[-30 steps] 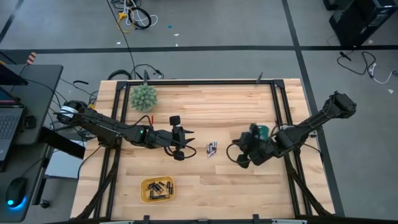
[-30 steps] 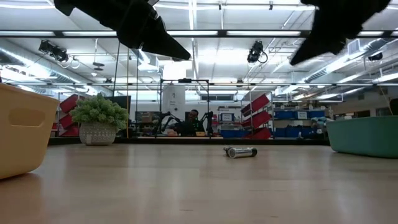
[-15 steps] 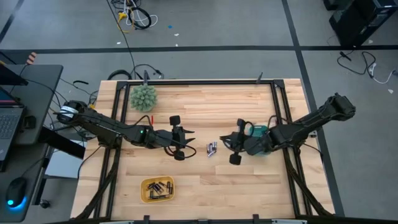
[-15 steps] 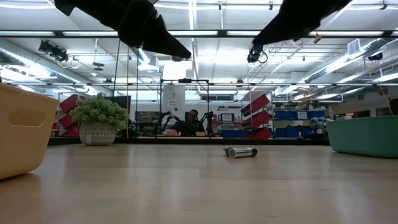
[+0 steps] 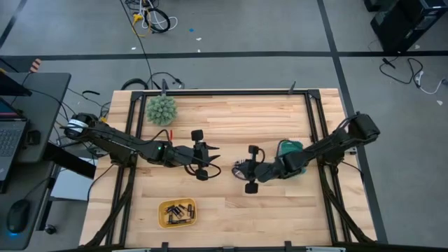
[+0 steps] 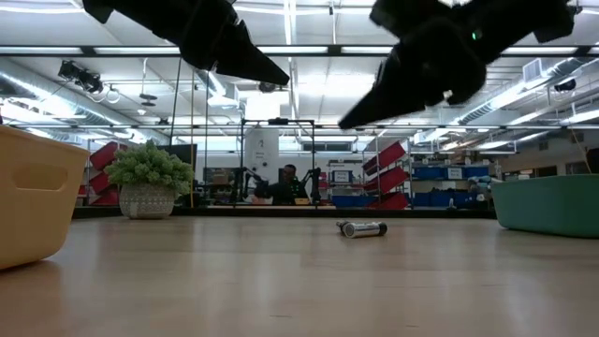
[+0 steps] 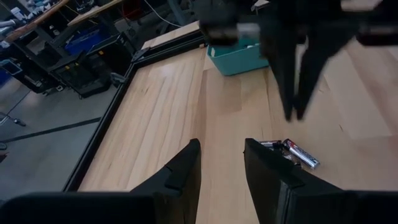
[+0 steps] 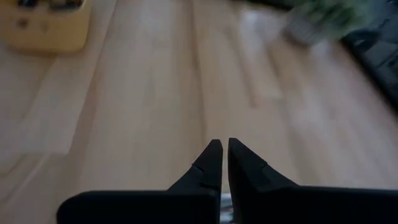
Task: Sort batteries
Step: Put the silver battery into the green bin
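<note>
A small heap of loose batteries (image 7: 292,151) lies on the wooden table near its middle; one silvery cell (image 6: 363,228) shows in the low view. My right gripper (image 7: 292,113) hangs shut above this heap, slanting down toward the table's left, clear of it (image 5: 241,168). To the left of the heap, my left gripper (image 5: 214,157) hovers open above the table and points at it, with nothing between its fingers (image 7: 221,155). More batteries lie in a yellow tray (image 5: 176,213) at the near left.
A teal tray (image 5: 291,148) sits right of the middle, partly under my right arm. A small green potted plant stands at the far left. Bare wood lies between the yellow tray and the heap. The room beyond the table shows shelves and frames.
My right gripper has travelled from beside the teal tray toward the table's left and downward, rolling its wrist, and now hangs over the loose batteries. The batteries have stayed where they were.
</note>
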Controlling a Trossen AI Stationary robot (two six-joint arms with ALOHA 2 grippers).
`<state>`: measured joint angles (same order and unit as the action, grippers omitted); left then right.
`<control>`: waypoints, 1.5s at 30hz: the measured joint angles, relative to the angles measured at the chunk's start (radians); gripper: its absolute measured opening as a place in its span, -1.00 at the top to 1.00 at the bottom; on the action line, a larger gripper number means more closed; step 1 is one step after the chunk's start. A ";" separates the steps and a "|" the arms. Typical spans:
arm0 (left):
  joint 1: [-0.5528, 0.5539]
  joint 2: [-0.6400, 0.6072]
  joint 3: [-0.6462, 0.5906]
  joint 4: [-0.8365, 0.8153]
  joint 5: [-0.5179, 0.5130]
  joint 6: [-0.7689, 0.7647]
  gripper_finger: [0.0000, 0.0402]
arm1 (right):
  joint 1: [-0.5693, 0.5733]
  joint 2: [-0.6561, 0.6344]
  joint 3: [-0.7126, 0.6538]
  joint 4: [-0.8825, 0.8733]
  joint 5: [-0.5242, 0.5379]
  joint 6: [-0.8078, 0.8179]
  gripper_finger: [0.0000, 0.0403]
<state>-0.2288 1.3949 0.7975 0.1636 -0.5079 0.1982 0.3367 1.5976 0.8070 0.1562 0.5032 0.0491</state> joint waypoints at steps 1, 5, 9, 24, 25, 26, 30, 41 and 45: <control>0.000 0.000 0.000 0.000 0.000 0.000 0.40 | 0.000 0.018 0.000 0.000 -0.017 0.004 0.93; 0.000 0.000 0.000 0.000 0.000 0.000 0.40 | 0.000 0.085 0.000 0.000 -0.060 0.018 0.91; 0.000 0.000 0.000 0.000 0.000 0.000 0.40 | -0.004 0.125 0.000 -0.001 -0.103 0.033 0.89; 0.000 0.000 0.000 -0.005 0.000 -0.001 0.40 | -0.044 0.136 0.000 -0.111 -0.176 -0.043 0.58; 0.000 0.000 0.000 -0.005 0.000 -0.001 0.40 | -0.047 0.136 0.000 -0.116 -0.176 -0.044 0.56; 0.000 0.000 0.000 -0.005 0.000 -0.001 0.40 | -0.051 0.136 0.000 -0.122 -0.176 -0.045 0.55; 0.000 0.000 0.000 -0.005 0.000 -0.001 0.40 | -0.064 0.136 0.000 -0.129 -0.178 -0.049 0.53; 0.000 0.000 0.000 -0.019 0.000 -0.002 0.40 | -0.070 0.146 -0.001 -0.131 -0.214 -0.073 0.52; 0.000 0.000 0.000 -0.023 0.000 -0.005 0.40 | -0.070 0.183 -0.001 -0.131 -0.214 -0.077 0.53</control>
<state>-0.2290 1.3949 0.7975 0.1404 -0.5076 0.1933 0.2665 1.7808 0.8059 0.0255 0.2890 -0.0279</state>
